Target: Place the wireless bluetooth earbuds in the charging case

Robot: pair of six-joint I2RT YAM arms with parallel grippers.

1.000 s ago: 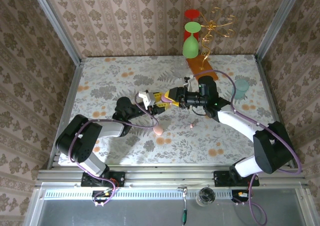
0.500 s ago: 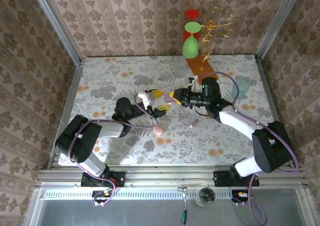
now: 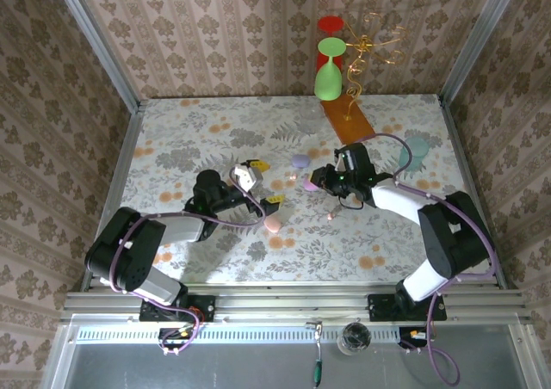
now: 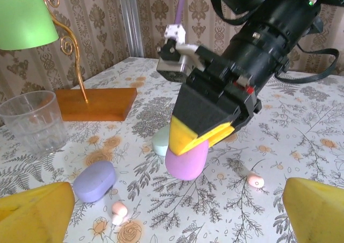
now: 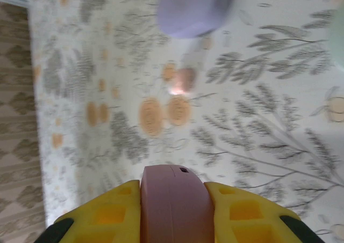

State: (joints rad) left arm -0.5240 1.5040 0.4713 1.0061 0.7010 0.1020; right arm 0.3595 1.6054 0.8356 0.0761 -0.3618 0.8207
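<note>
The right gripper (image 4: pixel 203 138) is pinching the pink charging case (image 4: pixel 187 165), whose upper half is hiding between the yellow pads. The left gripper (image 3: pixel 268 182) is standing spread wide, facing it. Two earbuds (image 4: pixel 118 212) are lying mid-surface, one blurring in the right wrist view. Bare surface (image 3: pixel 172 139) is stretching toward the left edge.

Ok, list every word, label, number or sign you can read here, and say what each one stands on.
No text can be read in any view.
The pink case in the right gripper, the lilac case, the glass and the wooden stand bear no print or label.
</note>
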